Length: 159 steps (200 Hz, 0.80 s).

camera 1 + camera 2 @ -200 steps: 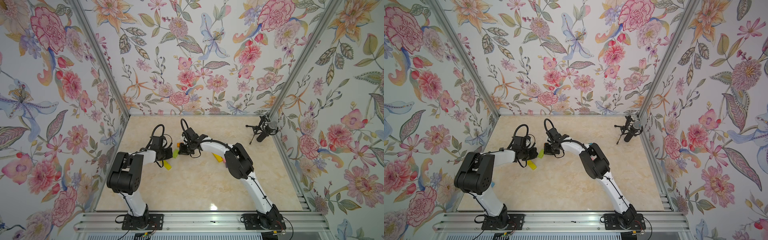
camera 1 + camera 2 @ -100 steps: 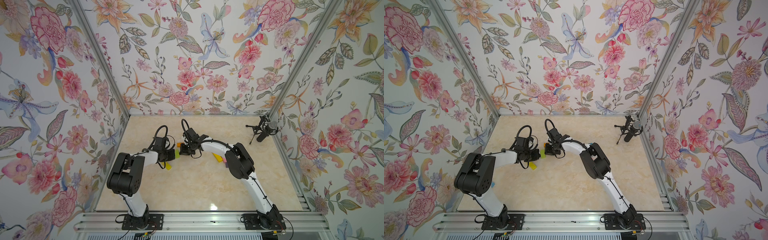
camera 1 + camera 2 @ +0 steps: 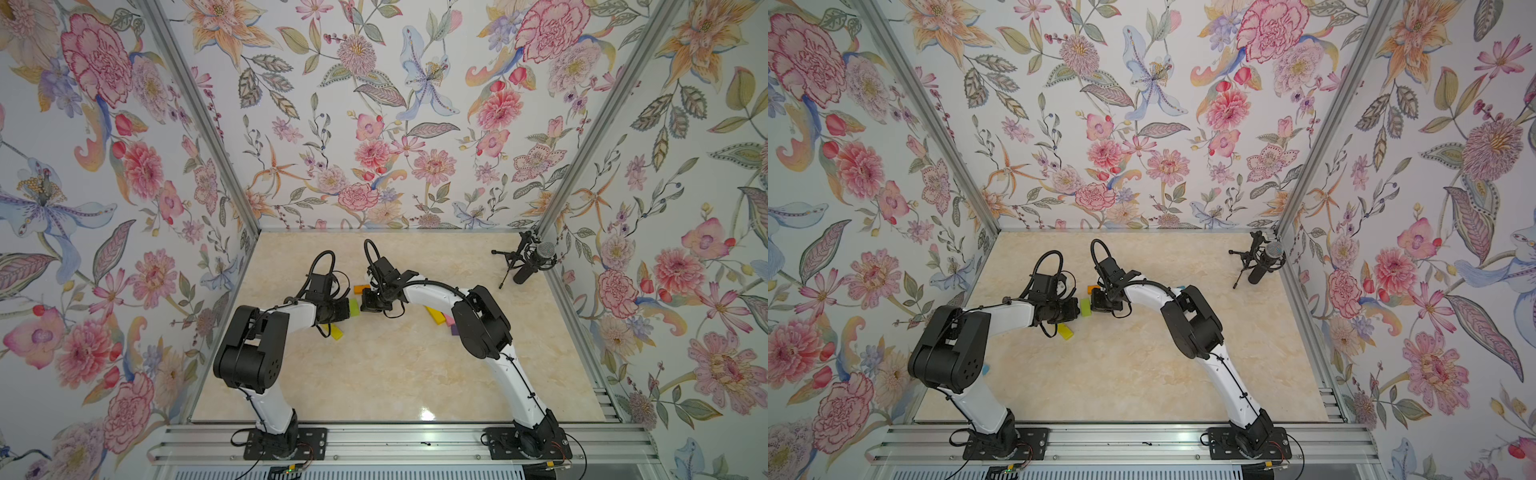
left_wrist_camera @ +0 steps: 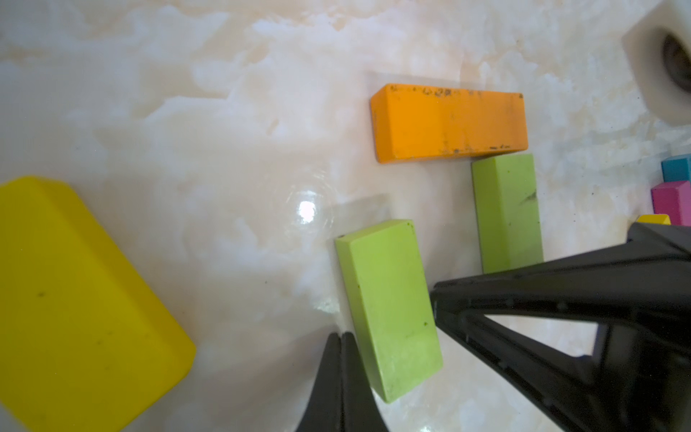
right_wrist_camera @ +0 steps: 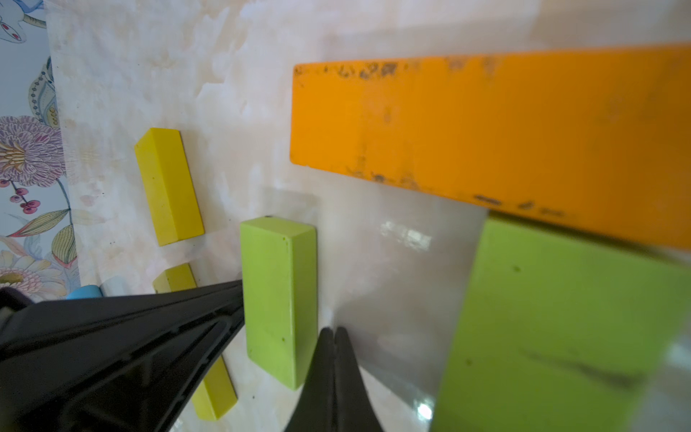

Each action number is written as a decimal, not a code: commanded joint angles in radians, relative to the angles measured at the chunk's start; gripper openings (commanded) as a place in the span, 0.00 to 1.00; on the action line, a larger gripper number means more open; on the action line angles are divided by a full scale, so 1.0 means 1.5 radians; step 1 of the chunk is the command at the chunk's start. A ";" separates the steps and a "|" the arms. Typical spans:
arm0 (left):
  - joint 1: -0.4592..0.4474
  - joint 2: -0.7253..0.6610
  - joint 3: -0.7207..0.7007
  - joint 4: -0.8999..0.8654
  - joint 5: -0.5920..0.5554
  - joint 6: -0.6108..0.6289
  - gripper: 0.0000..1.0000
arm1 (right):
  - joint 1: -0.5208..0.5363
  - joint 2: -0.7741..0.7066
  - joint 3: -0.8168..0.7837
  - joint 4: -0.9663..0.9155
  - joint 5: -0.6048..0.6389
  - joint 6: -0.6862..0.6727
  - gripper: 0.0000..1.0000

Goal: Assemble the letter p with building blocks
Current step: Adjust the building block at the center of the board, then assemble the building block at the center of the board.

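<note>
Low over the table [image 3: 374, 374], the left arm [image 3: 286, 316] and right arm [image 3: 432, 293] bend inward, elbows raised. The left gripper [image 4: 340, 336] and right gripper [image 5: 334, 331], each clenched shut and empty, flank a lime green block [image 4: 389, 306] near the orange block [image 4: 448, 123].

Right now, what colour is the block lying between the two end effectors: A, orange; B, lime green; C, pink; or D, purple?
B: in a top view a lime green block lies between the left end effector and the right end effector, both shut, while the orange block lies farther back.
</note>
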 commanded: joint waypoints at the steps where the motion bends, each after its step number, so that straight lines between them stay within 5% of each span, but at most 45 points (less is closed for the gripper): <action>1: -0.004 0.020 0.023 -0.004 0.004 -0.011 0.00 | -0.002 -0.006 0.017 -0.017 0.005 0.004 0.00; 159: -0.009 0.057 0.065 0.002 0.025 -0.019 0.00 | -0.020 0.024 0.049 -0.017 -0.017 0.008 0.00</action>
